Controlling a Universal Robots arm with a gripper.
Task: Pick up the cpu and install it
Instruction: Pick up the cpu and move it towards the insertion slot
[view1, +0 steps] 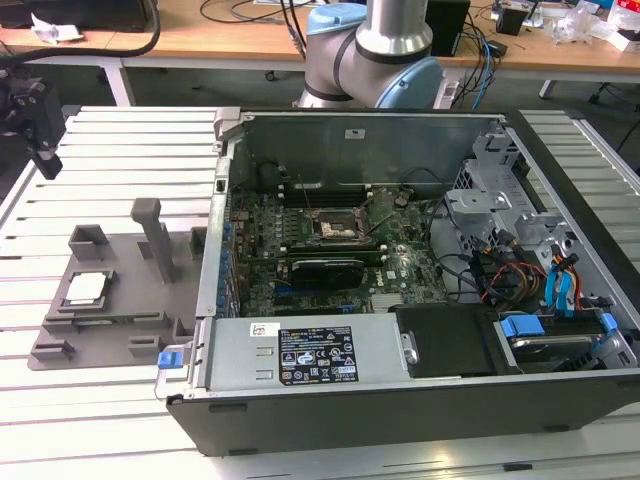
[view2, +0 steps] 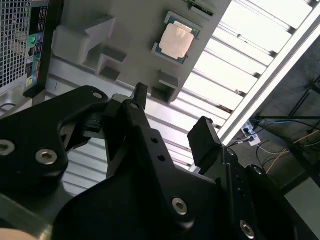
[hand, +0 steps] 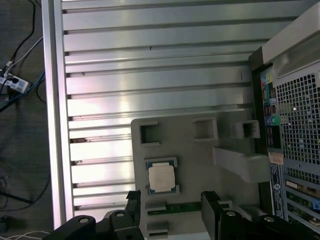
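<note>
The cpu (view1: 85, 288) is a small silvery square chip lying flat in a recess of the grey fixture tray (view1: 125, 312), at the exterior view's left. It also shows in both wrist views, cpu (view2: 176, 41) and cpu (hand: 161, 177). My black gripper (view1: 45, 160) hangs above the slatted table, behind and to the left of the tray and well clear of the chip. Both wrist views show the gripper (hand: 171, 200) open, its fingers (view2: 204, 134) apart with nothing between them. The dark socket (view1: 335, 228) sits on the motherboard inside the open computer case.
The open computer case (view1: 400, 385) fills the middle and the exterior view's right, with cables and drive bays inside. The tray has upright posts (view1: 152, 232) and holds a thin green module (hand: 175, 207) beside the chip. The arm's base (view1: 372, 55) stands behind the case.
</note>
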